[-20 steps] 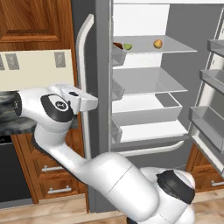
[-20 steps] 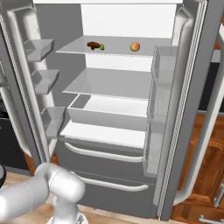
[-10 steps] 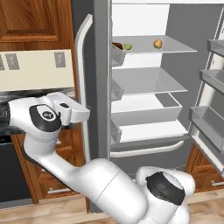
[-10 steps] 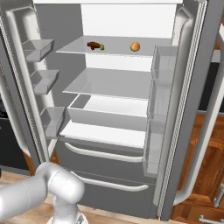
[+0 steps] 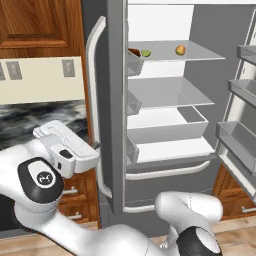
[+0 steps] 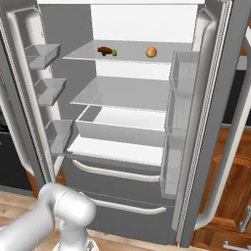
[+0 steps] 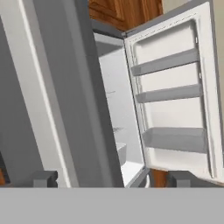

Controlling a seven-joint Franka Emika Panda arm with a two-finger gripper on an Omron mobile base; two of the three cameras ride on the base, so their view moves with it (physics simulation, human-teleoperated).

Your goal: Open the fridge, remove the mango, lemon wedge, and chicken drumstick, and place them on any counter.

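While both doors of the fridge (image 5: 165,125) stand swung wide in the left base view, the gripper (image 5: 92,156) hangs low on the outside of the left door, close by its long white handle (image 5: 92,100), with nothing in it. From there the three foods sit on the top shelf (image 5: 200,52), up and to the right of the hand and on the far side of that open door: the chicken drumstick (image 5: 134,52) and the lemon wedge (image 5: 146,52) close together at the near end, the mango (image 5: 180,49) apart from them further right. I'd say the coming reach turns on exactly that, since the hand has to come round the door's edge and climb before it can go in.

In the right base view the same shelf is seen head-on. The drumstick (image 6: 104,50) lies with its long axis roughly along the shelf front, the wedge (image 6: 114,52) just beside its right end, possibly touching, and the mango (image 6: 151,52) well apart to the right. The drumstick and wedge are therefore on the hand's side; the mango is the farthest.

In the hand view the two finger tips (image 7: 43,178) rise far apart at the bottom, jaws spread and empty. Between them runs the grey edge of the left door, and beyond it the right door (image 7: 175,96) with its bins. The food shelf is hidden here, so the hand is not yet pointed at any of the three. The black counter (image 5: 30,120) lies just behind the arm to the left, handy for setting things down.
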